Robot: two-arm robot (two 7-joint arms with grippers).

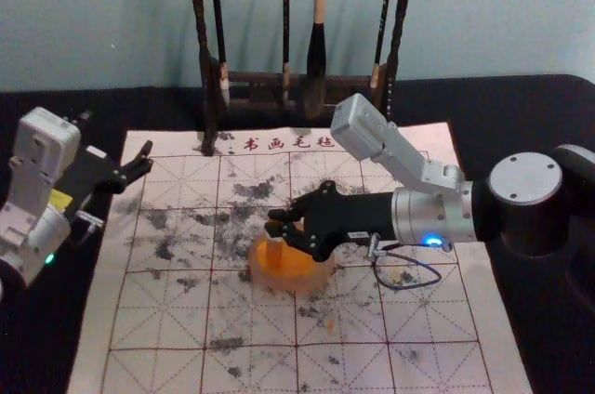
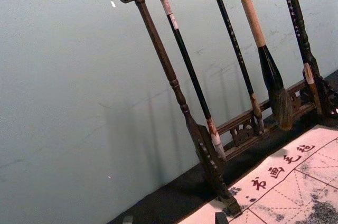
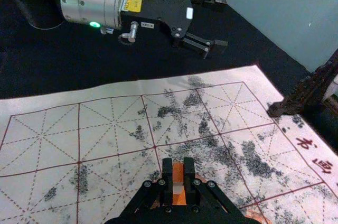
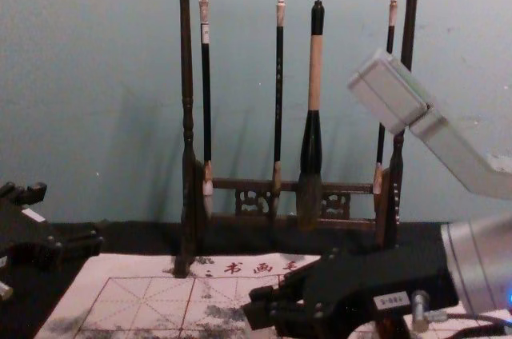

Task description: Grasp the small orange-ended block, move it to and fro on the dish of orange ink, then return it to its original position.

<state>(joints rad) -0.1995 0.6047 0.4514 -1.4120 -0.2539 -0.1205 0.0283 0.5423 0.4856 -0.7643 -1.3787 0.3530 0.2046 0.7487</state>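
Block [image 3: 178, 172], small and orange-ended, is clamped in the nearly closed black right gripper [image 1: 277, 224], above the round orange-ink dish [image 1: 257, 270]; leftward, the idle black left gripper [image 1: 145, 160] gapes wide.

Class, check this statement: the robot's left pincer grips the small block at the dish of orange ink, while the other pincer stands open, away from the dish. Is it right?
No, the wrong pincer is named. The head view shows the right pincer gripping the small block at the dish of orange ink; the left pincer stands open, away from the dish.
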